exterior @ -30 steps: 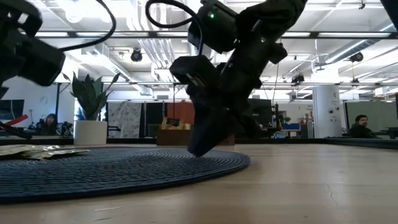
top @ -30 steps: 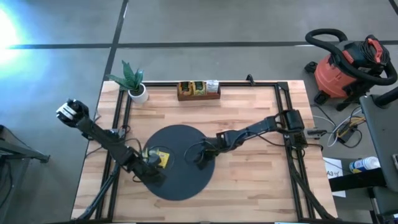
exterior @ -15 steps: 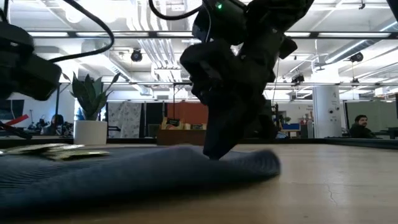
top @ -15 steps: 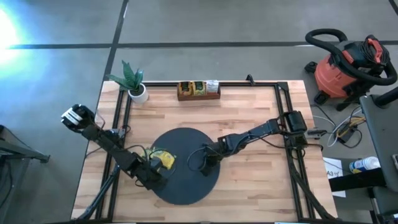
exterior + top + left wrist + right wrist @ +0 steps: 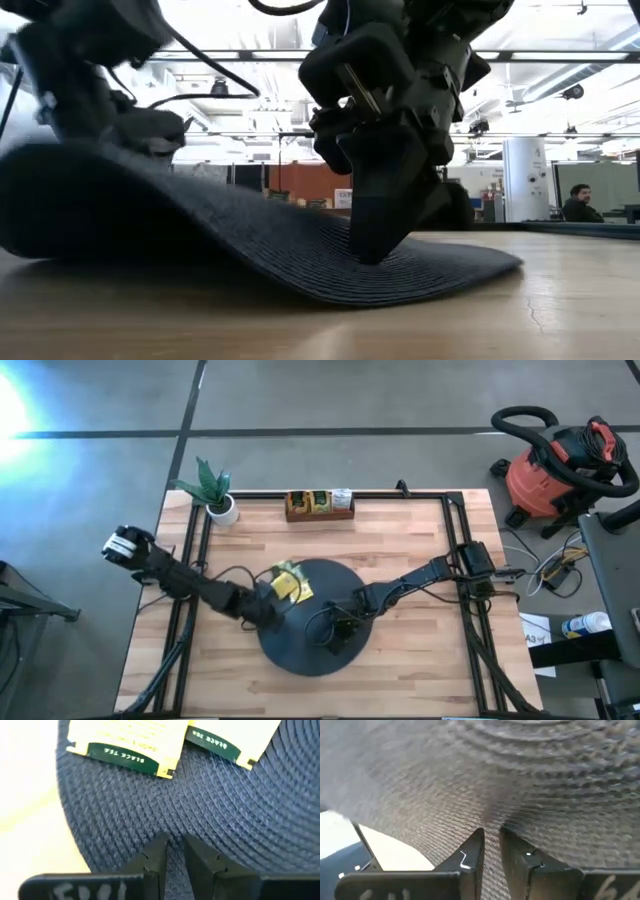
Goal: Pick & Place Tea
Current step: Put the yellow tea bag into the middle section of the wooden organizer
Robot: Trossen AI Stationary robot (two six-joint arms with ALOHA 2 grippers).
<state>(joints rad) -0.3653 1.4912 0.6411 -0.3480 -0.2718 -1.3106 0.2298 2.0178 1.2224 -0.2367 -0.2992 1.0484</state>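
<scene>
Wooden table [image 5: 400, 550] carrying, in descending size: a black round woven mat [image 5: 315, 635], two dark arms, a potted plant [image 5: 215, 495] at the far left corner, and a brown compartment tray [image 5: 318, 505] at the middle of the far edge. A red shop vacuum [image 5: 555, 465] stands on the floor beyond the table's right side. The mat is bowed: its left part is raised off the wood, its right part lies flat [image 5: 440, 275]. The left gripper [image 5: 268, 610] is clamped on the mat's left rim, fingers [image 5: 157, 857] pinching the weave. The right gripper [image 5: 340, 635] pinches the mat about midway between its centre and its near right rim. Yellow tea packets [image 5: 290, 585] lie on the mat's raised far-left part, just beside the left gripper.
</scene>
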